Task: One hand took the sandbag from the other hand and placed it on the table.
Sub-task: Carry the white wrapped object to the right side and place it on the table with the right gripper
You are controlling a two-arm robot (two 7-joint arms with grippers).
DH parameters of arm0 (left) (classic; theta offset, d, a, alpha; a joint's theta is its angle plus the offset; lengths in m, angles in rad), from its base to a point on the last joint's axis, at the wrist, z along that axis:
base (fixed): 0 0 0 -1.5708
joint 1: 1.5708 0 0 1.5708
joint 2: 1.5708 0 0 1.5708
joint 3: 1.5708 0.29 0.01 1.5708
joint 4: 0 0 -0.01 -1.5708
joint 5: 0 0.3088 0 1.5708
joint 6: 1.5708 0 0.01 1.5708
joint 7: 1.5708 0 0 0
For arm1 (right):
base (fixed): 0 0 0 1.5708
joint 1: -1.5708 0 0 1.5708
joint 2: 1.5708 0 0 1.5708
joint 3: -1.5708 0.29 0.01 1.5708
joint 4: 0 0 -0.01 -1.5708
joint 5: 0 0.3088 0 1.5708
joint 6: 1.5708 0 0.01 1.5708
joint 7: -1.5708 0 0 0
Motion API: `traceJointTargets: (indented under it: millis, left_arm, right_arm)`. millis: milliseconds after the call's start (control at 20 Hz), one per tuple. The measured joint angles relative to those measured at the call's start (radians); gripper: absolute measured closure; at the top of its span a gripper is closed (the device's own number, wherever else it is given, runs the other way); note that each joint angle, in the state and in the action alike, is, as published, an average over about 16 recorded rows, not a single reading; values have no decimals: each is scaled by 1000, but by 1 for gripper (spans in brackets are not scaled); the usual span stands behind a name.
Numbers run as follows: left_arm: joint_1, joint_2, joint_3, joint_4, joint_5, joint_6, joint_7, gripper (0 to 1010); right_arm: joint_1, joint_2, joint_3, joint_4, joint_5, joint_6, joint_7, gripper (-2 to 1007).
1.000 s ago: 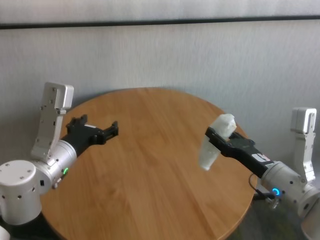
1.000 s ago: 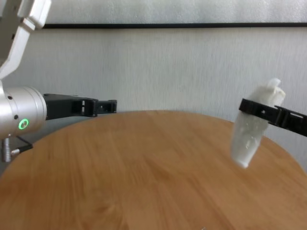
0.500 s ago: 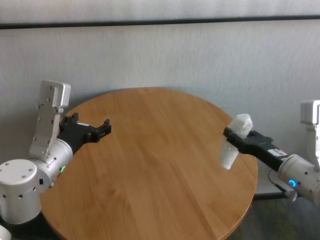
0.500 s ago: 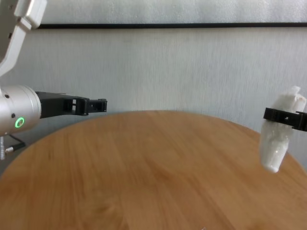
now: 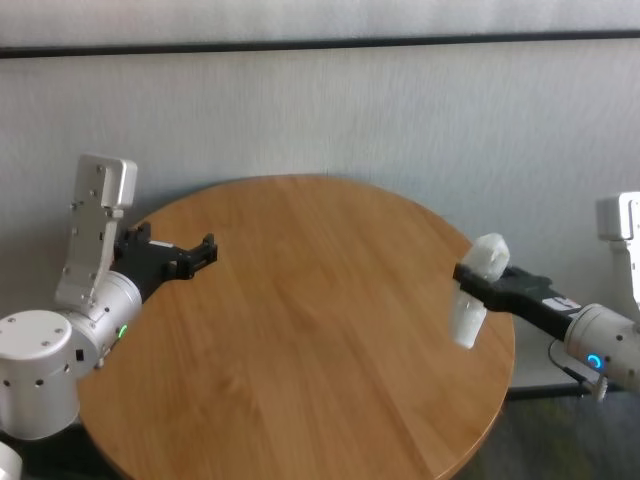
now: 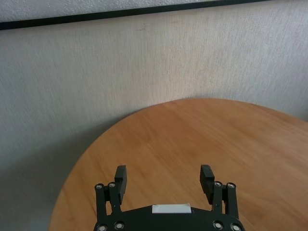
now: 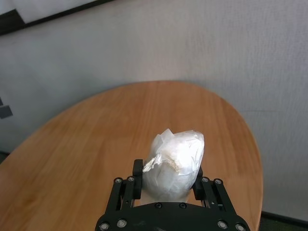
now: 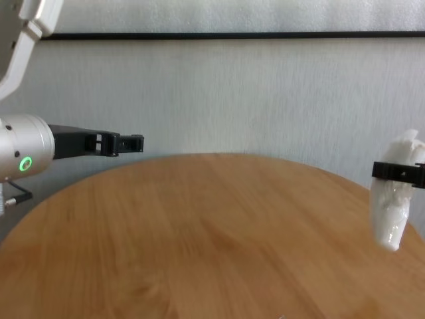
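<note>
Head view: right gripper (image 5: 472, 278), the blue-lit one, hangs over the table's (image 5: 300, 330) right edge with its fingers clamped across the sandbag (image 5: 472, 295). The white bag stands nearly upright in the grip, its top poking above the fingers and its longer lower part dangling below them, clear of the wood. The left gripper (image 5: 200, 252), green-lit, sits over the far left rim of the table, jaws apart and empty, well apart from the bag.

Left wrist view: the left gripper's two fingertips (image 6: 207, 175) stand wide with only bare tabletop (image 6: 192, 139) between and beyond them.

Right wrist view: the sandbag (image 7: 175, 161) fills the gap between the right gripper's fingers (image 7: 138, 182), squeezed at its middle, with the table (image 7: 96, 139) spread out ahead.

Chest view: the sandbag (image 8: 395, 216) hangs at the right margin, pinched by the right gripper (image 8: 397, 171), its lower end above the table (image 8: 199, 232) near the rim. The left gripper (image 8: 127, 141) points inward from the left.

Risk, as I judge it: the bag hovers so near the table's edge that a release here could let it tip and roll off. Its soft, heavy lower half may also sag or slide through the narrow pinch before it is set down.
</note>
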Motion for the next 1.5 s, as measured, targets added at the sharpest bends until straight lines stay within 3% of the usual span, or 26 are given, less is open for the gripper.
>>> traceJointTargets:
  millis: [300,650,1200,1500]
  left_arm:
    - [-3,-3,-7,1,2,3,-5,8]
    - [-4,-2,-7,1,0,2,-6,8]
    - [-4,-1,-5,1,-1,1,-3,8]
    - [-4,-1,-5,1,-1,1,-3,8]
  right_arm:
    - [22,5,-18,6,-29,61,10,431]
    - [66,-11,-41,52,-67,107,26,431]
    - [155,-60,-63,186,-124,111,71,431]
    - [182,-74,-70,227,-142,104,88,428]
